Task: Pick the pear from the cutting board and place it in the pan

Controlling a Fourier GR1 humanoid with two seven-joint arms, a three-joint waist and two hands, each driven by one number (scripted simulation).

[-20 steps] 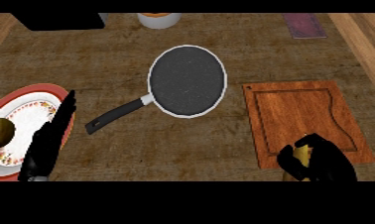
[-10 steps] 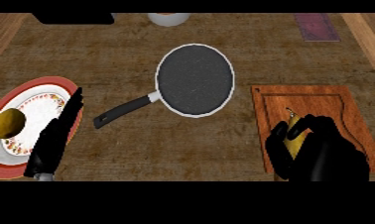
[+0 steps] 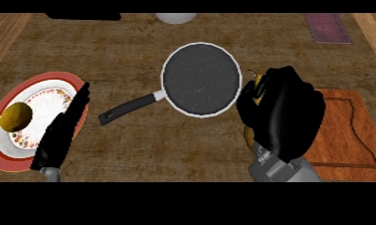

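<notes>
My right hand [image 3: 283, 114] hangs just right of the pan [image 3: 201, 78], its fingers curled round the yellow pear [image 3: 251, 98]; only a sliver of the fruit and its stem show at the hand's left side. The dark round pan with a pale rim lies at the centre, its black handle [image 3: 131, 108] pointing down-left. The wooden cutting board [image 3: 345, 129] lies at the right, partly behind the hand. My left hand [image 3: 64, 128] rests open at the lower left, fingers straight, over the plate's right rim.
A red-rimmed patterned plate [image 3: 44, 99] at the left carries a brownish round fruit [image 3: 15, 117]. A white bowl [image 3: 176, 17] and a dark object [image 3: 82, 16] sit at the far edge. A purple cloth [image 3: 329, 28] lies at the top right.
My right hand has lifted off the cutting board with the pear and moved left toward the pan's right rim. The view has shifted; my left hand stays resting by the plate.
</notes>
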